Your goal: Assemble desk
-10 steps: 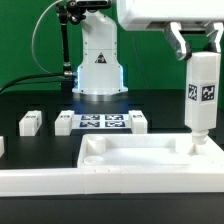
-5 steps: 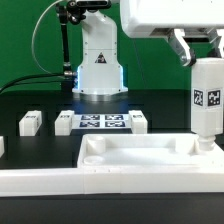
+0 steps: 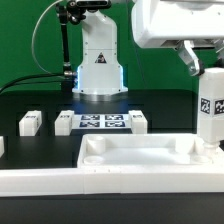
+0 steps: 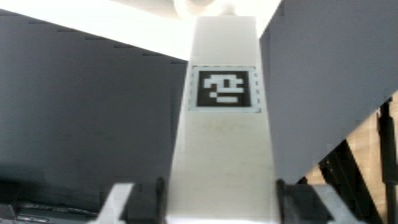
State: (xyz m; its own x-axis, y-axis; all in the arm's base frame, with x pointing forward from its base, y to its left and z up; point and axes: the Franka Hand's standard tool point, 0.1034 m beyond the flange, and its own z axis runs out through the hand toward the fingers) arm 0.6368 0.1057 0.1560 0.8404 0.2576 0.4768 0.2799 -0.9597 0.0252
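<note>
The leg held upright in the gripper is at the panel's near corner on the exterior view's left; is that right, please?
Not quite. The leg, held upright in the gripper, is at the panel's near corner on the exterior view's right, not its left; the exterior view shows this.

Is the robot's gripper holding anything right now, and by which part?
Yes. The gripper holds a white desk leg upright, clamped between its two fingers at the leg's upper end.
</note>
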